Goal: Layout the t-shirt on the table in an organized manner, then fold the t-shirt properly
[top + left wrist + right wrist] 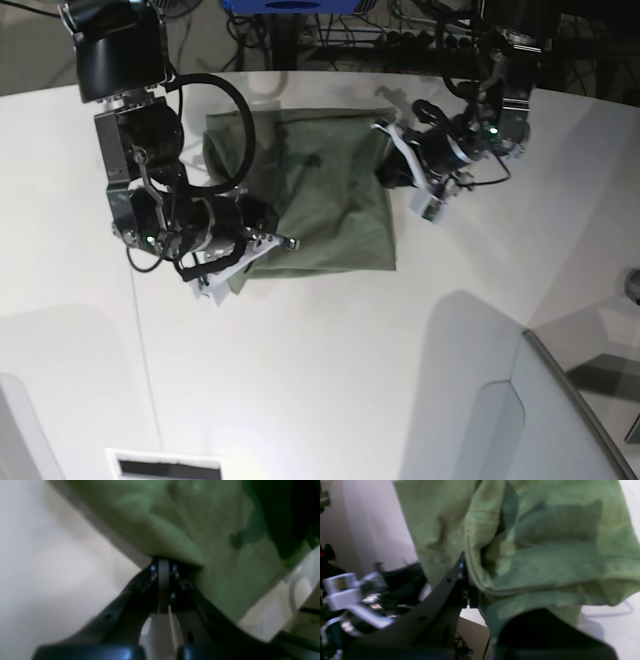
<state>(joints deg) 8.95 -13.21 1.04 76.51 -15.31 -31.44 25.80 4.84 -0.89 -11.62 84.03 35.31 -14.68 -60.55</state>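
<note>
Left tool (163, 563) is shut against the shirt (330, 200) at one edge; right tool (466, 580) is pinched on the opposite edge, cloth bunched around its fingers. Between them the green shirt lies spread on the white tabletop (330, 360), partly lifted at the right tool's side. Farther back, cables run behind the tabletop.

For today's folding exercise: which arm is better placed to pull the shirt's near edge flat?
Probably the right: its gripper is shut on the t-shirt near the front edge. The left gripper is shut against a side edge.
</note>
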